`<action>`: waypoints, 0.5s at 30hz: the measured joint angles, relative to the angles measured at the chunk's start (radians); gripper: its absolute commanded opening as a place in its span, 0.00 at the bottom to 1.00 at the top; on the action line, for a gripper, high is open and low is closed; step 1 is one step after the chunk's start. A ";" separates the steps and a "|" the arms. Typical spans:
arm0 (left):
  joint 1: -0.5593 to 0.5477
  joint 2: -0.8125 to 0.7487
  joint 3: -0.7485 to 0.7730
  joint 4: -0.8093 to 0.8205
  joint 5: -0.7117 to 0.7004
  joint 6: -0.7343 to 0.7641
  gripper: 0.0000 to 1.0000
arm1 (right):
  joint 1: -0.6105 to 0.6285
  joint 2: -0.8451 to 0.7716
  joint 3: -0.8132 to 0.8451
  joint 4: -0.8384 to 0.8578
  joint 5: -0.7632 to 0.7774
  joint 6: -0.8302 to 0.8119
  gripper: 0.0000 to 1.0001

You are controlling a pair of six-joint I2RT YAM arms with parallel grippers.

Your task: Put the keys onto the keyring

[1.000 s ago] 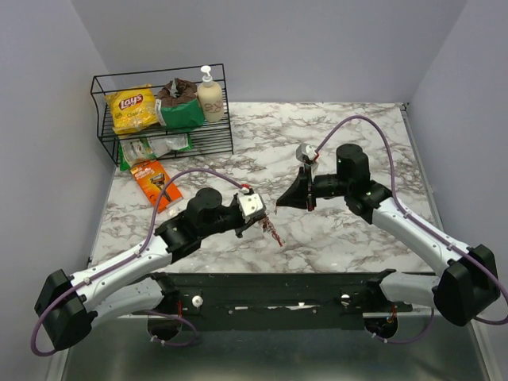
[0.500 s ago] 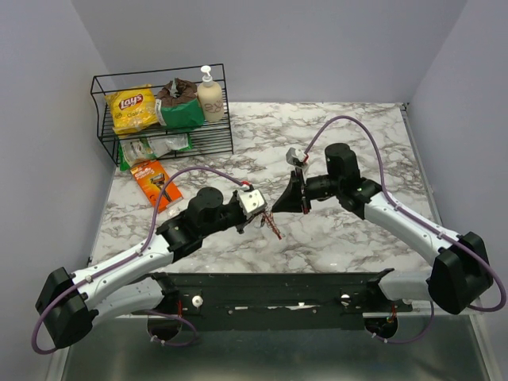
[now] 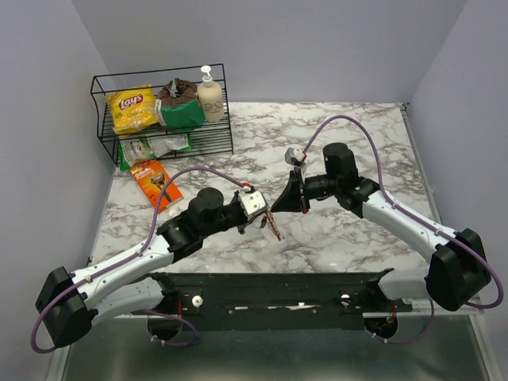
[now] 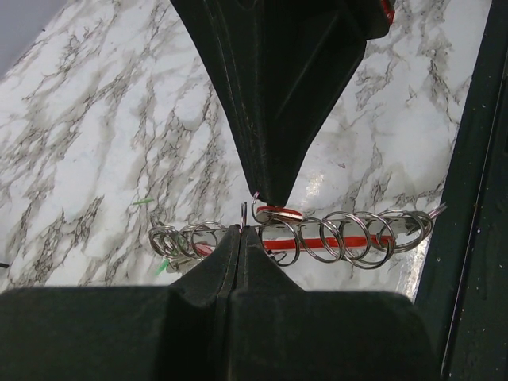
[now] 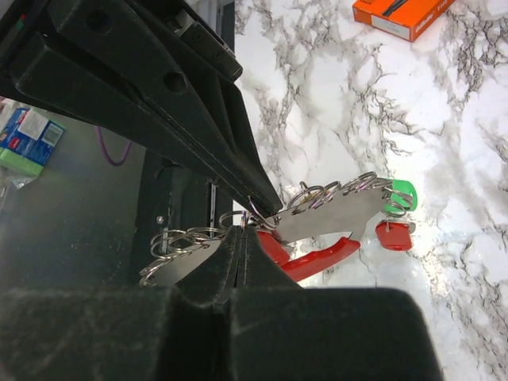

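Observation:
The keyring [image 3: 275,229] is a red curved bar [image 4: 333,240] carrying a silvery plate [image 5: 333,213] and several silvery rings. It hangs well above the marble between the two gripper tips. A green key head [image 5: 402,195] and a red key head [image 5: 393,236] hang at its far end. My left gripper [image 4: 240,230] is shut on one thin ring of it. My right gripper [image 5: 242,232] is shut on another ring right beside that. The two tips nearly touch in the top view, the left gripper [image 3: 263,220] by the right gripper [image 3: 275,208]. No yellow key head shows.
A black wire rack [image 3: 163,119] with a chip bag, packets and a soap bottle stands at the back left. An orange box [image 3: 156,184] lies in front of it and also shows in the right wrist view [image 5: 405,12]. A dark rail [image 3: 278,290] runs along the near edge.
My right gripper has moved left and down until its tip meets the left gripper's tip at the keyring. The left gripper and the keyring have shifted only slightly.

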 measured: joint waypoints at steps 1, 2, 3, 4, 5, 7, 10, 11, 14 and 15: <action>0.000 0.000 0.000 0.000 0.000 0.000 0.00 | 0.000 0.000 0.001 0.000 0.000 -0.002 0.01; -0.001 0.000 0.000 0.000 0.000 0.002 0.00 | 0.000 0.000 0.001 0.000 0.000 -0.002 0.01; -0.003 -0.002 0.000 0.000 0.000 0.004 0.00 | 0.000 0.000 0.001 0.000 0.000 -0.002 0.01; -0.005 -0.004 0.000 0.000 0.001 0.006 0.00 | 0.000 0.000 0.001 0.000 0.000 -0.003 0.01; -0.007 -0.007 0.000 0.000 0.001 0.008 0.00 | 0.000 0.000 0.001 0.000 0.001 -0.003 0.01; -0.010 -0.016 0.000 -0.001 0.001 0.011 0.00 | 0.000 0.000 0.001 0.000 0.002 -0.003 0.01; -0.011 -0.032 0.000 -0.003 0.000 0.013 0.00 | 0.000 0.000 0.002 0.001 0.005 -0.005 0.01; -0.011 -0.037 0.000 -0.006 0.000 0.015 0.00 | 0.000 0.000 0.003 0.001 0.005 -0.005 0.01; -0.011 -0.048 0.000 -0.004 0.001 0.015 0.00 | 0.000 0.001 0.003 0.000 0.007 -0.005 0.01; -0.011 -0.052 0.000 -0.002 0.001 0.016 0.00 | 0.000 0.001 0.003 0.000 0.007 -0.006 0.01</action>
